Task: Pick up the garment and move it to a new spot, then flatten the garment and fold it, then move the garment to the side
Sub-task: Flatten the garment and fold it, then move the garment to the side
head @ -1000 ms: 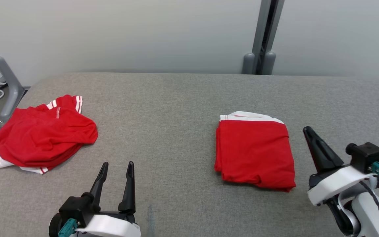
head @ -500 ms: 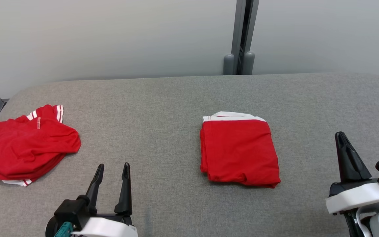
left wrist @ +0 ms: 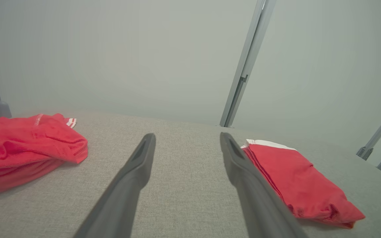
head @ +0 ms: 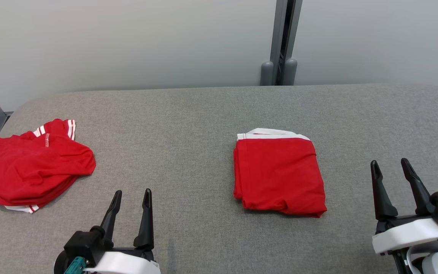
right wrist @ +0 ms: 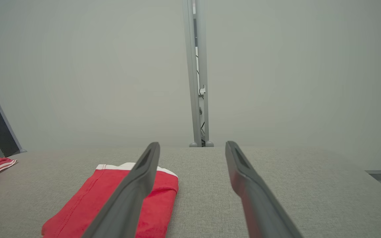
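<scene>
Since a second ago, the right gripper (head: 389, 163) has changed from a single closed wedge with its fingers pressed together to two fingers standing clearly apart. It has also drawn back toward the near right corner of the table (head: 188, 125). The head camera has swung a little too, so the sideways shift of the cloth across that view is not a move of the cloth.

The folded garment (head: 280, 175) lies flat right of centre as a neat red rectangle. A white band shows at its far edge and a slightly rumpled fold at its near right corner. The right gripper sits near it, to its right, without touching it and holding nothing. The left gripper (head: 133, 192) rests at the near left with its fingers spread and empty, well apart from both cloths.

A second, crumpled garment (head: 32, 167), red with white stripes, is heaped at the far left edge of the table.

With both claws open and clear of the fabric, the folded piece looks released and set aside. That round of the task appears done, and the crumpled heap looks like the likely next pick.
</scene>
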Controlling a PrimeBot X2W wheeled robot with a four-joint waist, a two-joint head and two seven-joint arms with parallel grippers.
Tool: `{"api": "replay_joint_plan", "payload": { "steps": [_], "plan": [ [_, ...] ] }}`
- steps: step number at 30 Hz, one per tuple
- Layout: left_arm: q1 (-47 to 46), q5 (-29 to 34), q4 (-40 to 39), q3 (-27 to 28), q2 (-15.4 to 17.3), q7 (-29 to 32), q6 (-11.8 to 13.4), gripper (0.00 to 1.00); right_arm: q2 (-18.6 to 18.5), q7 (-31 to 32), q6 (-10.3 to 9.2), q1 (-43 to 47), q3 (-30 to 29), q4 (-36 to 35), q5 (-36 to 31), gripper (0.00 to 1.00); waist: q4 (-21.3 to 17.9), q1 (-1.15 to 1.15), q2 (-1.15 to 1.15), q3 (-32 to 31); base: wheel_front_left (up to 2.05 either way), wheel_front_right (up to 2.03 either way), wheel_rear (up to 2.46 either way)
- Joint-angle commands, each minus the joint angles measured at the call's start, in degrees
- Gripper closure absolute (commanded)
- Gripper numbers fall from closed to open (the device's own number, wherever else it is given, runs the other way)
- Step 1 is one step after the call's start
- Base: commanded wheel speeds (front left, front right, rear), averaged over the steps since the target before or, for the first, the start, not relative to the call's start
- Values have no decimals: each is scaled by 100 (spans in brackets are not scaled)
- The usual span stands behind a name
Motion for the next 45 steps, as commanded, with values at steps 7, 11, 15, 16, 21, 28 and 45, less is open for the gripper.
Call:
{"api": "replay_joint_plan", "payload": {
  "steps": [7,11,15,16,21,28,45],
  "plan": [
    [21,67,-1,6,22,-20,18,0,10,-4,-3,25,-4,72,1,0,44,0,0,-4,0,0,0],
    [27,73,6,1,21,-20,9,0,14,-4,-3,11,-8,79,20,0,60,0,0,2,0,0,0],
    [48,92,35,-9,22,-20,2,0,12,-4,-2,15,-10,94,48,0,70,0,0,-3,0,0,0],
    [49,92,39,-10,22,-20,1,0,10,-4,-2,16,-9,97,55,0,72,0,0,-4,0,0,0],
    [50,129,53,-29,22,-20,8,0,2,-4,-3,22,18,124,82,0,78,0,0,-12,0,0,0],
    [46,148,29,-37,22,-20,17,0,-20,-4,-2,9,31,147,106,0,83,0,0,0,0,0,0],
    [56,127,8,-40,21,-20,23,0,-13,-4,-2,-16,42,203,122,0,90,0,0,-14,0,0,0]
  ]
}}
